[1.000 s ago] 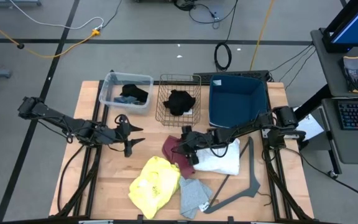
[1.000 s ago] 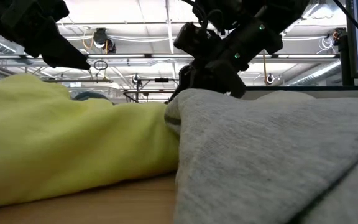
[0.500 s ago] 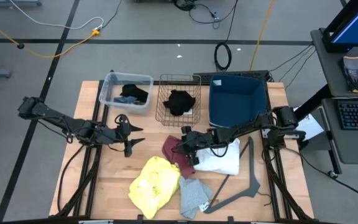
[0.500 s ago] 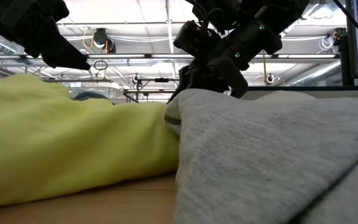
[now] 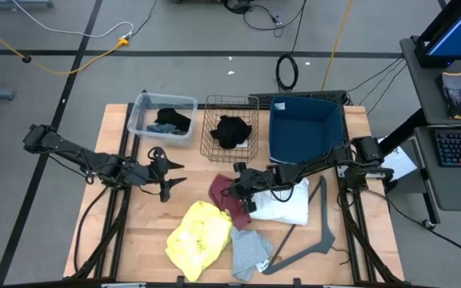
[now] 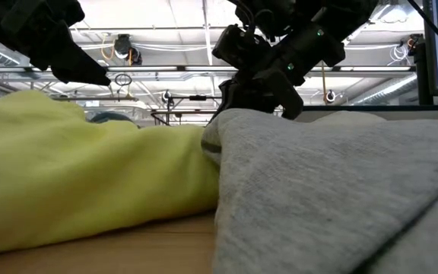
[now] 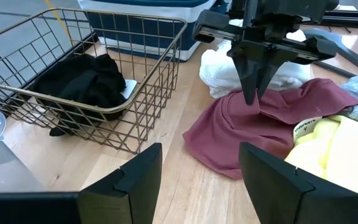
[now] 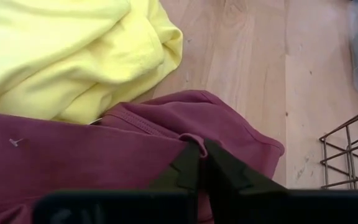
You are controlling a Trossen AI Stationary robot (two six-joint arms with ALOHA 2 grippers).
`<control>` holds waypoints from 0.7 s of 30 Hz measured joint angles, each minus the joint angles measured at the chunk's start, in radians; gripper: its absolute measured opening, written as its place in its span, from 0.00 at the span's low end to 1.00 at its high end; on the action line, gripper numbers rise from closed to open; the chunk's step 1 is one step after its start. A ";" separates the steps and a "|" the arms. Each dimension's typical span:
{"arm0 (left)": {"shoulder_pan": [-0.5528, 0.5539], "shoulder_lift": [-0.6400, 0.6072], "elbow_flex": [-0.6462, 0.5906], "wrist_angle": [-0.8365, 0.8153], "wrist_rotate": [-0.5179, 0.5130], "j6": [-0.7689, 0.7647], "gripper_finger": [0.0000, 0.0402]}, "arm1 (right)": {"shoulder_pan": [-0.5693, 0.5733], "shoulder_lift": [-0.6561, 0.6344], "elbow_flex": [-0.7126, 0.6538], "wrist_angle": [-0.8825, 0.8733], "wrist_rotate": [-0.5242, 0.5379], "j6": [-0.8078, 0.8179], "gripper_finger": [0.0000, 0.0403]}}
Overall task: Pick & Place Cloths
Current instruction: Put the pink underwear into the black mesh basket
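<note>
Wooden surface [image 5: 134, 232] under the two arms carries the loose cloths at its near half and three containers in a row at its far edge.

The maroon cloth [image 5: 224, 194] lies crumpled near the middle, touching the yellow cloth [image 5: 198, 232] on one side and the white cloth [image 5: 286, 204] on the other. The right claw [image 5: 242, 194] is down on it. In the right wrist view its two fingers are pressed together with a small fold of the maroon fabric between the tips, so I judge the grasp is made.

Compared with a second ago, the right arm has hardly moved, but its fingers have closed from about half open, and the cloth is not lifted. To me this means the pinch is just finished and the lift should come next. The yellow cloth overlaps the maroon edge, so it may be dragged a little.

The left claw [image 5: 170, 178] waits to the left of the pile, above bare wood, its fingers spread wide and holding nothing.

A grey cloth [image 5: 250, 250] lies at the front beside the yellow one, and a grey hanger bar [image 5: 314, 236] is to its right.

In the clear tub [image 5: 142, 120] are dark cloths [image 5: 170, 120], one looking teal-blue. The wire basket [image 5: 206, 128] holds a black cloth [image 5: 230, 130]. In the blue bin [image 5: 306, 128] I see no cloth.
</note>
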 joint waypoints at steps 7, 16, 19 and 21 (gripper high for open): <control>0.000 0.000 0.000 0.000 0.001 -0.008 0.53 | 0.008 0.000 0.000 0.026 0.000 -0.006 0.01; 0.000 0.000 0.000 0.000 0.026 -0.011 0.53 | 0.043 -0.018 0.000 0.126 0.001 -0.077 0.01; 0.000 0.000 0.000 0.000 0.027 -0.011 0.53 | 0.051 -0.048 0.001 0.129 0.002 -0.099 0.00; 0.000 0.000 0.000 0.000 0.027 -0.011 0.53 | 0.051 -0.064 0.009 0.136 0.004 -0.112 0.00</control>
